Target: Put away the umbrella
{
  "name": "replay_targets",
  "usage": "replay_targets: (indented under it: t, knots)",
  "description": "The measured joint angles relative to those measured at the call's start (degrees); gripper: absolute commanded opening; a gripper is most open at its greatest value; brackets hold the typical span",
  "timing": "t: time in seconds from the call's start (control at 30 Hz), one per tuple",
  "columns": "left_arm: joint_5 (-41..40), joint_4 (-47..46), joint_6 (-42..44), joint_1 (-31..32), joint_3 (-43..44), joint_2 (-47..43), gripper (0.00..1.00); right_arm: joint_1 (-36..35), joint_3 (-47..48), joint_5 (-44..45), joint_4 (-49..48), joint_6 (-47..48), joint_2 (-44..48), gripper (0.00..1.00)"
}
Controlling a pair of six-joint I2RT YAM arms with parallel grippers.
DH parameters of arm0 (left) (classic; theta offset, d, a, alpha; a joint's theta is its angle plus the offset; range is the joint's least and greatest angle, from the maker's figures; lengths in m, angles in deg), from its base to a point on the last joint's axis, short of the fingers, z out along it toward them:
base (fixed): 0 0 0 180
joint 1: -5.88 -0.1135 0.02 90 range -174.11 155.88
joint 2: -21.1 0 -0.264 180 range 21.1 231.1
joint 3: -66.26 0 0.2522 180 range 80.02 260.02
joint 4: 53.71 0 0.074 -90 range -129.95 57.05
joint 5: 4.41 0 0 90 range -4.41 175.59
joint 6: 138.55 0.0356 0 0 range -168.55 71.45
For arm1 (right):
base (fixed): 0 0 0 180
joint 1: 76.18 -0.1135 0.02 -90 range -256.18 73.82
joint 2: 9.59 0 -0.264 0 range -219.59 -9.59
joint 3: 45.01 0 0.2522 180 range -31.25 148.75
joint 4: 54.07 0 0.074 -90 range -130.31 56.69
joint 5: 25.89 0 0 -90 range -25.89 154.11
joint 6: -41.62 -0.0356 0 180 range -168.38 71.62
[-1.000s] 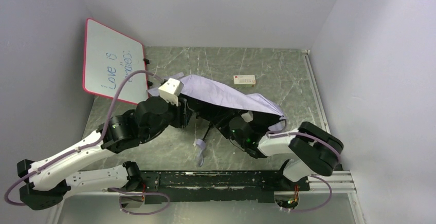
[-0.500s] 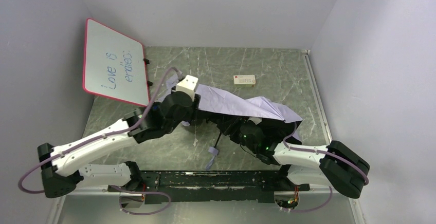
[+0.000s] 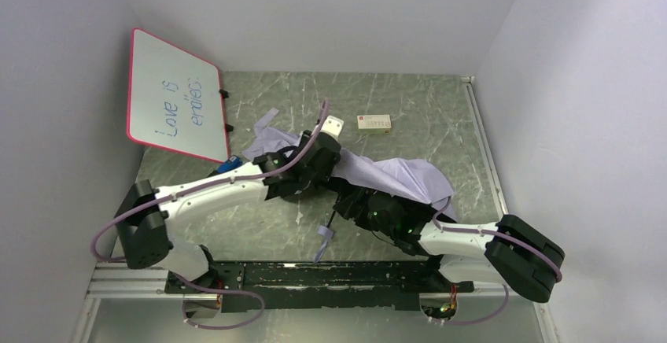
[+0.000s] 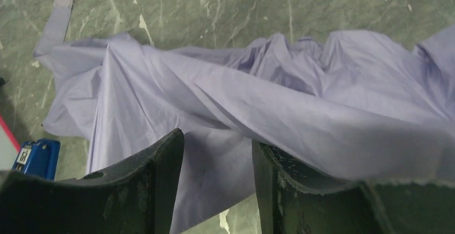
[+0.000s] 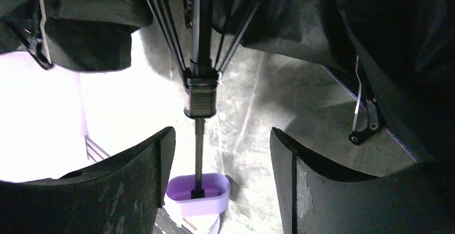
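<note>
Right fingers [image 5: 123,185] under umbrella [image 3: 405,176], handle [image 5: 197,194] partly hidden

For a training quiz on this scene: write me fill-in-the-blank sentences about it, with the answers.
The right tool straddles the umbrella's black ___. The whiteboard has a ___ frame. Its writing begins "Love ___". The left tool faces the umbrella's ___ fabric.
Missing words: shaft; red; is; lavender

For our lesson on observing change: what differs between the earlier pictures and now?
The left gripper swept right, over the umbrella, whose canopy sagged flatter. The right arm's elbow swung right; the right gripper, open, straddles the shaft. Whiteboard and small box stayed put.
</note>
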Motion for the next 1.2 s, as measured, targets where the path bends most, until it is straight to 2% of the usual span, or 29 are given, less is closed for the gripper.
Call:
replay_targets:
  t: [0.13,0.2,0.33,0.37,0.57,0.73,0.97,1.2]
  knots:
    - [2.25,-1.97,0.22,-2.67,1.90,4.07,0.52,0.00,-2.32,-0.85,-1.75,-0.26,0.00,0.68]
    - [4.48,-2.99,0.22,-5.11,2.64,5.49,0.45,0.07,-3.41,-0.94,-3.67,-0.59,0.15,0.68]
    - [8.66,-4.72,-0.31,-9.75,4.81,7.54,0.11,0.15,-5.01,-1.62,-7.10,-1.62,-0.39,0.68]
    - [9.60,-5.16,-0.42,-10.82,5.40,7.91,0.06,0.20,-5.18,-1.84,-8.02,-1.86,-0.87,0.68]
    - [13.86,-6.88,-0.70,-15.04,8.15,9.75,0.05,0.22,-5.22,-3.87,-11.32,-2.03,-3.26,0.68]
    - [16.83,-7.37,-0.22,-16.63,8.31,10.08,0.06,0.24,-5.29,-4.85,-9.92,-1.31,-2.03,0.67]
    - [19.17,-7.67,1.70,-17.53,8.33,6.67,0.05,0.24,-3.41,-6.58,2.56,5.25,5.75,0.67]
    - [19.41,-7.67,2.36,-18.93,8.98,6.27,0.05,0.24,-0.13,-7.76,18.32,11.61,22.47,0.68]
